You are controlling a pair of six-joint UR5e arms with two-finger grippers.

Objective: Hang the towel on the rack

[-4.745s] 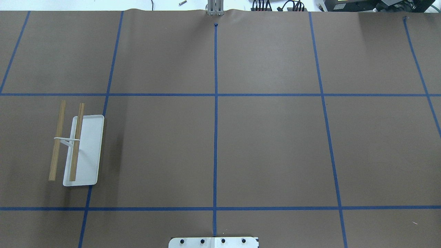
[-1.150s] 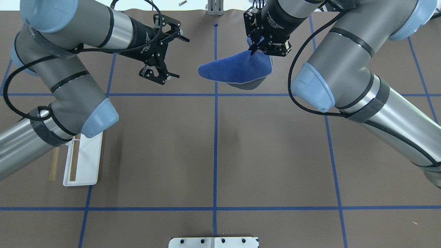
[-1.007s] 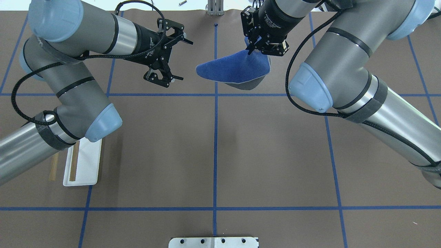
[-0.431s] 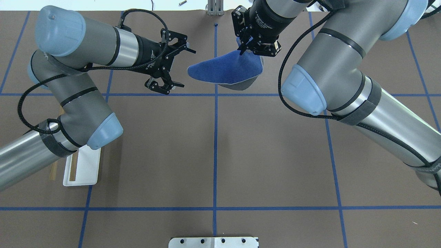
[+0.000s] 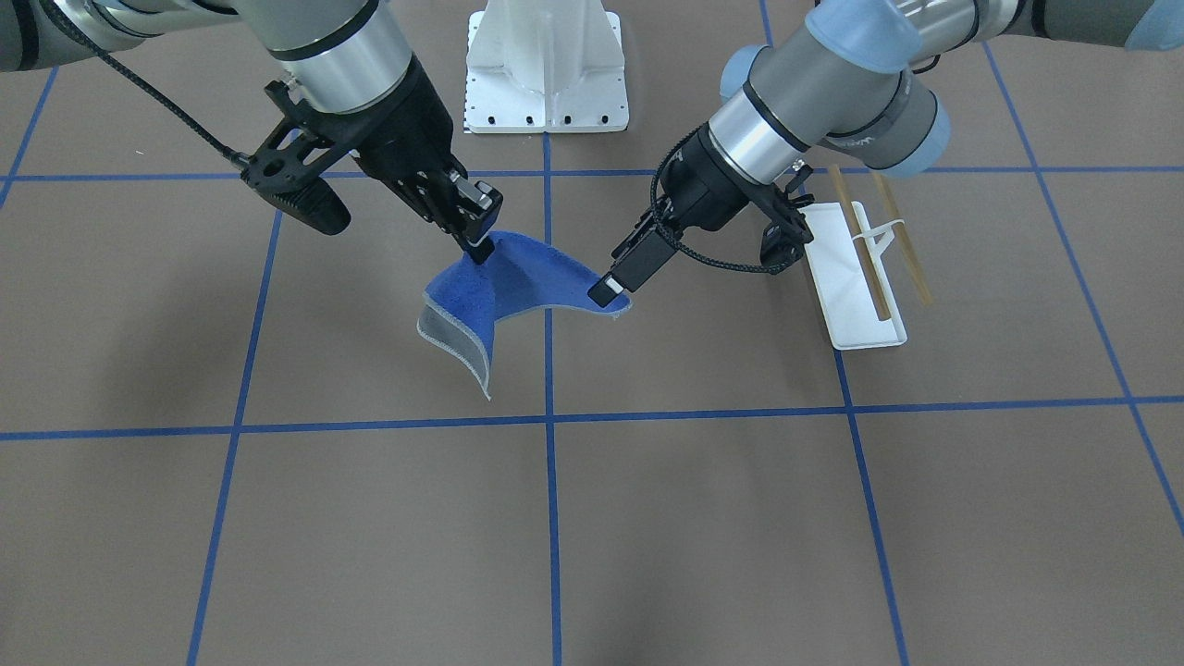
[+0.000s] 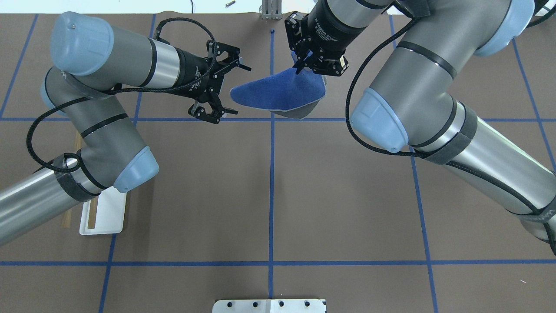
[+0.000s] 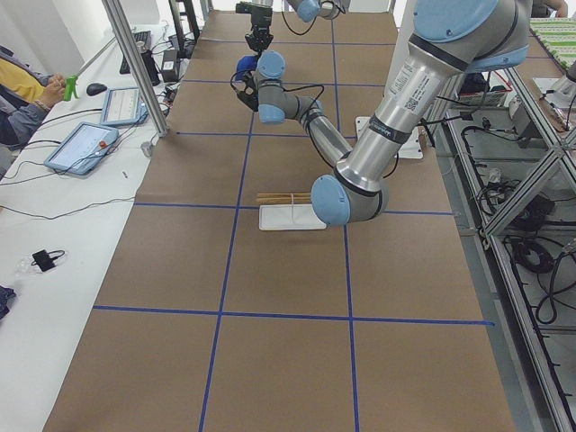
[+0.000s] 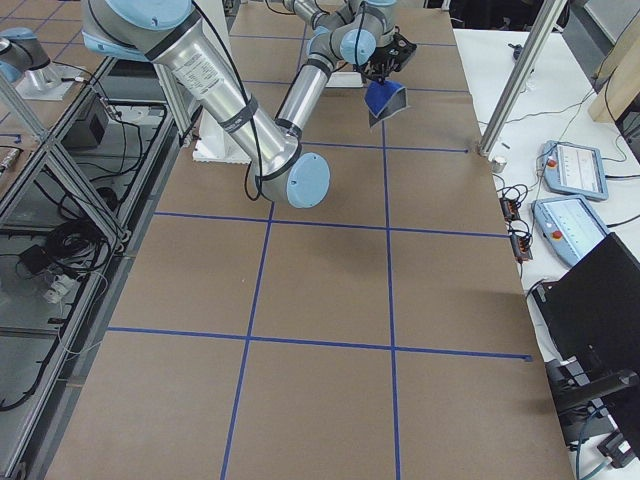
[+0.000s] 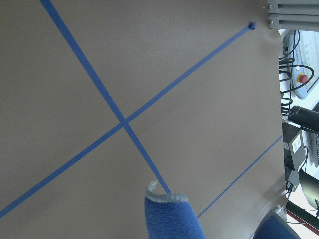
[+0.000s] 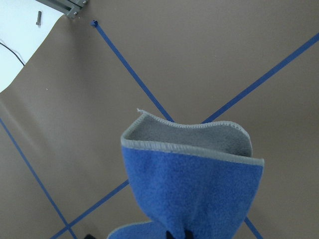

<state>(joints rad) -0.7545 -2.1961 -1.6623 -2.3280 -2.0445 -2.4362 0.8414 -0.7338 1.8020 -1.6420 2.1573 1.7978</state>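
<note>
The towel (image 6: 278, 89) is hung from the right end effector (image 6: 299, 67) above the counter (image 6: 347, 195), with its free corner placed between the left end effector's (image 6: 234, 90) fingers. The rack (image 5: 856, 277) is set well to the side of it.

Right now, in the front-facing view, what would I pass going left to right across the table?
Right gripper → blue towel → left gripper → towel rack with two wooden bars.
</note>
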